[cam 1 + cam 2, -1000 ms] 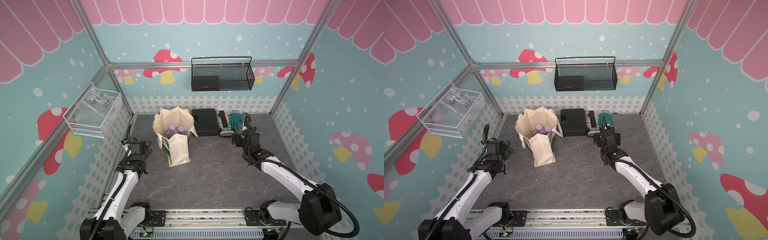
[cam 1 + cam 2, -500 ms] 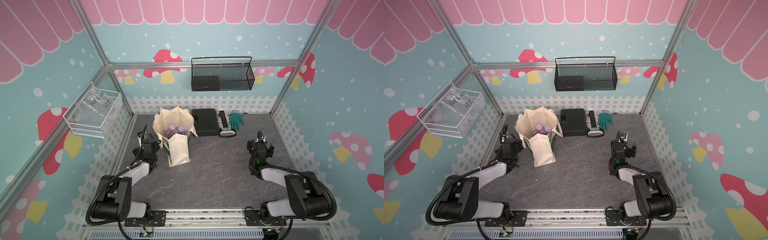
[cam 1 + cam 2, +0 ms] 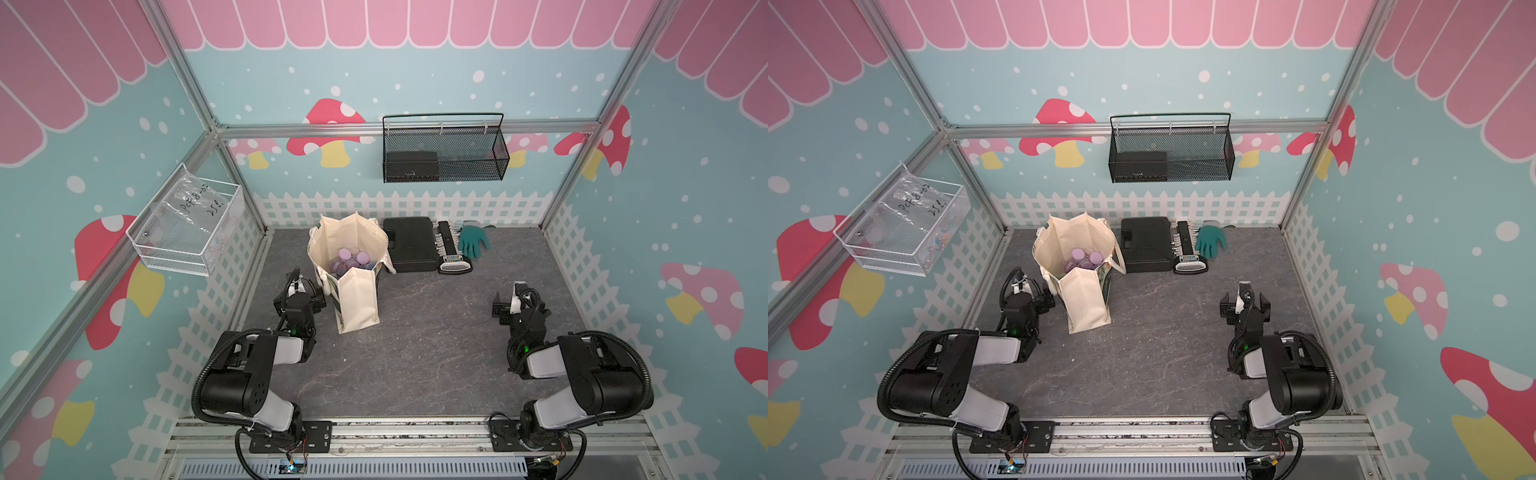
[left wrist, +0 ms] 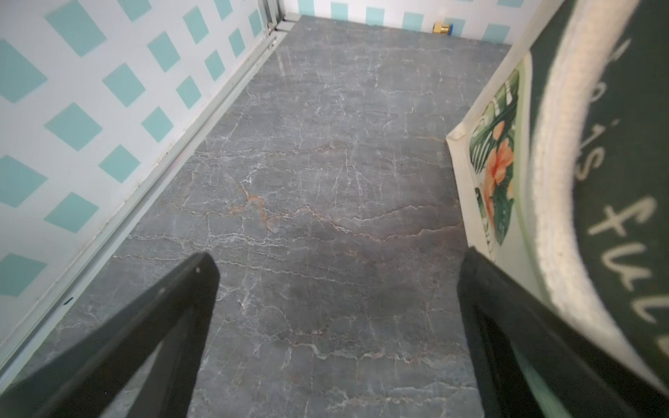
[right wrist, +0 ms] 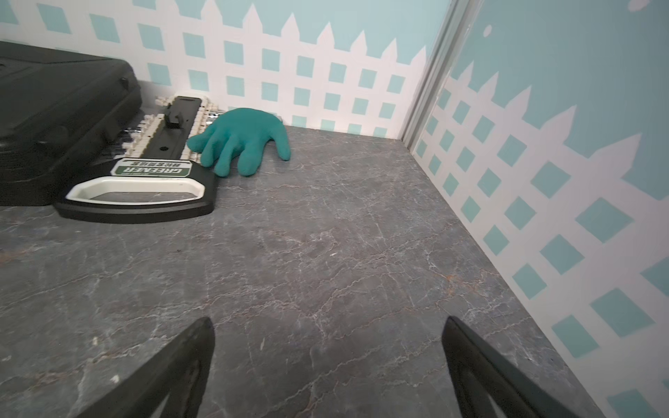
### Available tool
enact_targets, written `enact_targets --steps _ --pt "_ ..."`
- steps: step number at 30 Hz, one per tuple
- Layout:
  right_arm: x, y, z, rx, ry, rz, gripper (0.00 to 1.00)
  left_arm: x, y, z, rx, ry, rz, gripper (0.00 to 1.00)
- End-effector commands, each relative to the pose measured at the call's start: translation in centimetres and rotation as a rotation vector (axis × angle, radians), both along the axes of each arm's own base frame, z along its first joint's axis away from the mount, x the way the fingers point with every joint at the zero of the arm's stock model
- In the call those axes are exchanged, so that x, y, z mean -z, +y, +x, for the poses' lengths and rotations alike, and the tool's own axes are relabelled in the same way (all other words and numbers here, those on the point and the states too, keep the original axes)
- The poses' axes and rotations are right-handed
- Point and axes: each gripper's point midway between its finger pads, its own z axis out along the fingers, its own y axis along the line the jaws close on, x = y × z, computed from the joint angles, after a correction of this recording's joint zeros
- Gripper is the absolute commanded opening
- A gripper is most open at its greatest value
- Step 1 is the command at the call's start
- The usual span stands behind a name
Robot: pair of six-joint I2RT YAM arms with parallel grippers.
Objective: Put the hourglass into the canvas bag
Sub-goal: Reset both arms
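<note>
Purple-capped hourglasses inside the upright canvas bag, left gripper just beside it

Ahead of the right gripper and well apart from it, a teal glove lies flat on the grey marbled worktop at the back wall. Just beside the glove, on the side toward the left gripper, is a black socket rail with a white loop handle, then a flat black case. High above these hangs a black mesh basket. A white wire basket holding a clear plastic bag is mounted above and outward of the left gripper.
</note>
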Motion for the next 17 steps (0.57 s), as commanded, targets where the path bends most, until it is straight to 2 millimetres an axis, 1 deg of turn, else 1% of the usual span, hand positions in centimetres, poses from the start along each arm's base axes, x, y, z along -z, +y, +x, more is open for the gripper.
enact_targets --steps 1,2,4,8,14,17 --pt "-2.7 0.5 0.6 -0.05 -0.109 -0.008 0.99 -1.4 -0.5 0.8 0.044 -0.059 -0.007 0.99" --pt "-2.7 0.5 0.5 -0.051 -0.109 -0.008 0.99 -1.6 -0.5 0.7 0.034 -0.079 0.003 0.99" --pt "-2.8 0.3 0.4 -0.038 -0.117 -0.01 1.0 -1.6 -0.5 0.5 0.022 -0.07 0.0 0.99" --pt "-3.0 -0.9 -0.3 0.035 -0.138 0.007 0.99 -1.6 -0.6 0.7 0.028 -0.066 0.007 0.99" --pt "-2.9 -0.8 0.0 0.032 -0.131 0.005 1.0 -1.4 -0.6 0.9 0.028 -0.059 0.008 0.99" --pt "-3.0 -0.8 -0.1 0.033 -0.131 0.005 0.99 -1.6 -0.6 0.6 0.025 -0.07 0.007 0.99"
